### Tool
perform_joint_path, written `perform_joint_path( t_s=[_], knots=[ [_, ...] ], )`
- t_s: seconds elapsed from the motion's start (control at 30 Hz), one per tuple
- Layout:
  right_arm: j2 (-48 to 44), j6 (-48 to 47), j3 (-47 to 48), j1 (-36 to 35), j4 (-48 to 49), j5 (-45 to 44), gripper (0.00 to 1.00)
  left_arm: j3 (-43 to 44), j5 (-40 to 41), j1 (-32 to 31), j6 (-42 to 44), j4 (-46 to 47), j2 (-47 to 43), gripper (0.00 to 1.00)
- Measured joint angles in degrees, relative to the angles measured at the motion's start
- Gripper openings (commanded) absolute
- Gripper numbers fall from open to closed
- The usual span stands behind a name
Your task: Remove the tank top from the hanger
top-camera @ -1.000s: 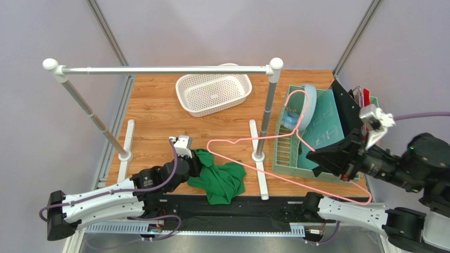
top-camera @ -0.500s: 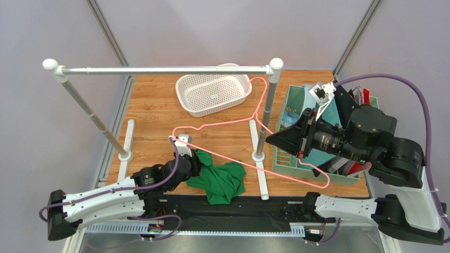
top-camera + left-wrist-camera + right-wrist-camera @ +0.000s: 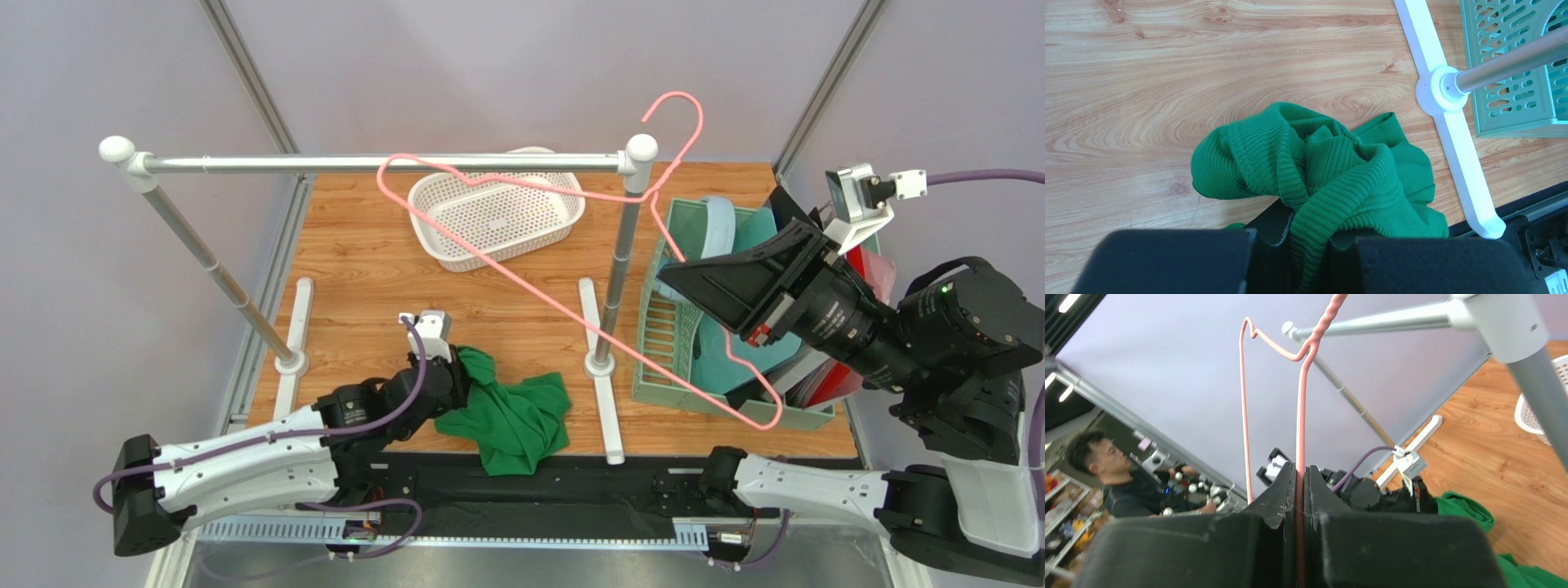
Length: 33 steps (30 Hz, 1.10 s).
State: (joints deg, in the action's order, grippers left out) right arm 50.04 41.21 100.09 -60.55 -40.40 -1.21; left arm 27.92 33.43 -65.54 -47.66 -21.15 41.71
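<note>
The tank top [image 3: 1321,165] is ribbed matt cloth, the hanger [image 3: 1300,416] smooth pink wire, the table [image 3: 356,263] wood-grain.

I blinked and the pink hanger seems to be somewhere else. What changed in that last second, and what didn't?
The right fingers, shut on the hanger, swung it up from low beside the green crate to the rail. Its hook now rises above the rail's right end. Nothing was taken hold of or let go. The tank top stayed crumpled on the table, the left fingers pinching it as before.
</note>
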Motion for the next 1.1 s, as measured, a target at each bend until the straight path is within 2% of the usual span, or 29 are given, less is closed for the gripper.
perform_joint_path(
  t_s=[0.23, 0.5, 0.9, 1.1],
  knots=[
    [5.25, 1.01, -0.39, -1.73, 1.9, -9.79, 0.0, 0.0, -0.48, 0.02, -0.7, 0.0, 0.57, 0.0],
    [15.1, -7.21, 5.14, -14.14, -4.61, -22.75, 0.0, -0.02, -1.18, 0.07, -1.11, 0.0, 0.35, 0.0],
    [18.08, -13.46, 10.01, -17.07, -11.32, -36.98, 0.0, -0.04, -1.44, 0.07, -1.6, 0.59, 0.35, 0.0],
    [20.7, -15.52, 9.68, -23.23, -14.49, -49.37, 0.0, -0.13, -1.44, 0.17, -1.75, 0.79, 0.35, 0.0]
  ],
)
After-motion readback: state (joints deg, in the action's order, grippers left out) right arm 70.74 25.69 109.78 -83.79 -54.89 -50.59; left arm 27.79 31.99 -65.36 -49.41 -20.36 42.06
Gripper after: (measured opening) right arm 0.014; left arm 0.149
